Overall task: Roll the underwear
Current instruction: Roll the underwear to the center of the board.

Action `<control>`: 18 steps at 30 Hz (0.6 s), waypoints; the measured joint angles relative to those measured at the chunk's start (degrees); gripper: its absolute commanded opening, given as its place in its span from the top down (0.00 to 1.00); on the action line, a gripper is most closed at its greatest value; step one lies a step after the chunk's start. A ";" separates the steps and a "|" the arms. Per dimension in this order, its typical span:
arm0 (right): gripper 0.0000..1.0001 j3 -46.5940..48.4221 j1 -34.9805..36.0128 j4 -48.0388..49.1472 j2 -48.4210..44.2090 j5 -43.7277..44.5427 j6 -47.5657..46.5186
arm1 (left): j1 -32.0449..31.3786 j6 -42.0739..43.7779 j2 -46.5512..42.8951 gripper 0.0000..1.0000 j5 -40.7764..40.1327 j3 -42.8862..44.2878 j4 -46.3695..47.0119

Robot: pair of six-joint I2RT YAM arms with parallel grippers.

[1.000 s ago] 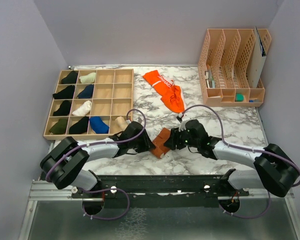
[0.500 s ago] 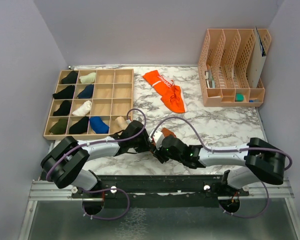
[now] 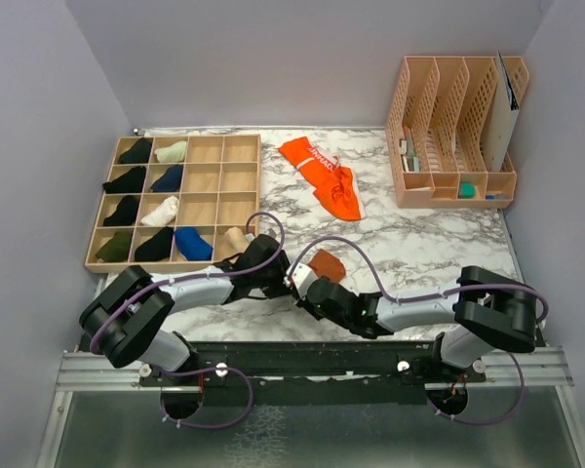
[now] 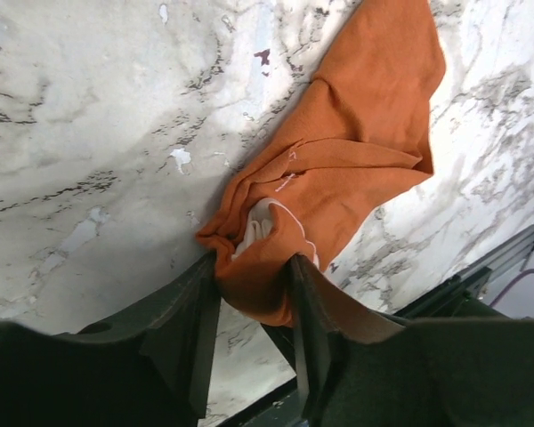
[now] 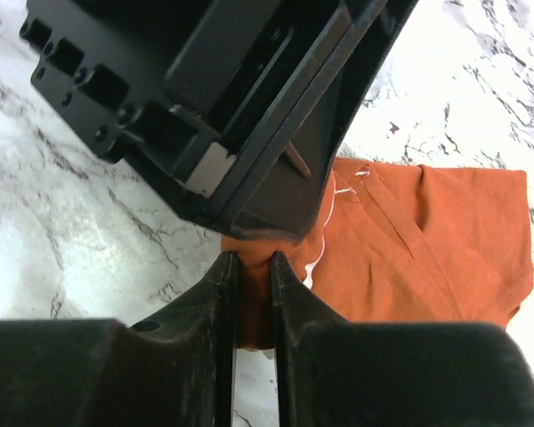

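Observation:
The rust-brown underwear (image 3: 325,263) lies bunched on the marble table just in front of the arms. My left gripper (image 3: 280,277) is shut on its near-left corner; in the left wrist view the gathered cloth (image 4: 338,178) fills the gap at the left gripper (image 4: 254,271). My right gripper (image 3: 304,286) sits right beside it, and its narrow jaws pinch a fold of the same underwear (image 5: 427,249) at the right gripper (image 5: 251,267). The left gripper's black body (image 5: 222,98) looms just above that pinch. The bright orange underwear (image 3: 322,175) lies spread out further back.
A wooden compartment tray (image 3: 208,208) with dark, blue and cream fabric bundles stands at the left. A peach file organiser (image 3: 453,132) stands at the back right. The black rail of the table's front edge (image 3: 302,356) runs close below both grippers.
My right gripper swung left from the underwear's right side to beside the left gripper and closed on the cloth. The rust-brown underwear shifted slightly back and right. The left arm held still.

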 measured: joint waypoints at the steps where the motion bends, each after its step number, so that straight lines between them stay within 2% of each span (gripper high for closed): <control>1: 0.88 -0.26 0.17 0.83 0.15 0.59 0.68 | 0.09 -0.17 -0.02 0.52 0.15 0.00 0.02; 5: 0.95 -2.25 0.17 4.98 0.13 1.05 3.43 | 0.59 -0.98 -0.50 0.38 0.76 -0.09 0.20; 10: 0.96 -7.63 -1.77 13.27 -1.73 -3.45 8.44 | 1.46 -1.75 -3.76 0.27 1.09 -1.27 -1.07; 18: 0.95 -20.39 -11.47 34.53 -2.49 -20.52 24.59 | 1.99 -1.75 -11.37 0.23 0.50 -3.91 -2.08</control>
